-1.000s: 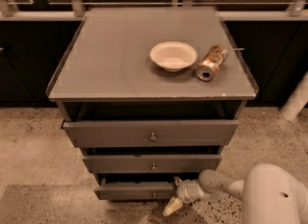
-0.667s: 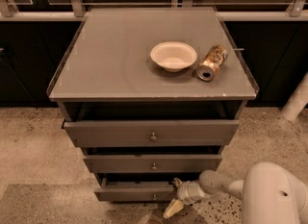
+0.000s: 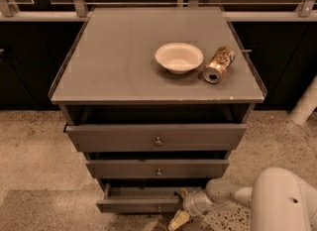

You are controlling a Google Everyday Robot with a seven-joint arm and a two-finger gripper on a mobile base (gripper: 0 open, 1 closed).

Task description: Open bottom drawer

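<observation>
The bottom drawer [image 3: 133, 204] is the narrowest grey front, lowest on the cabinet, with a tiny metal knob [image 3: 159, 208]. It stands pulled out a little, showing the rim of its grey box. My gripper [image 3: 180, 208] is low at the drawer's right end, just right of the knob, on a white arm [image 3: 280, 201] coming in from the lower right. One cream fingertip [image 3: 177, 220] hangs below the drawer front; another finger reaches over the drawer's top edge.
Above are the mid-sized drawer [image 3: 157, 168] and the widest top drawer [image 3: 156, 137], both slightly out. On the cabinet top [image 3: 114, 61] sit a white bowl [image 3: 179, 57] and a tipped can [image 3: 218, 65]. Speckled floor lies around; a railing runs behind.
</observation>
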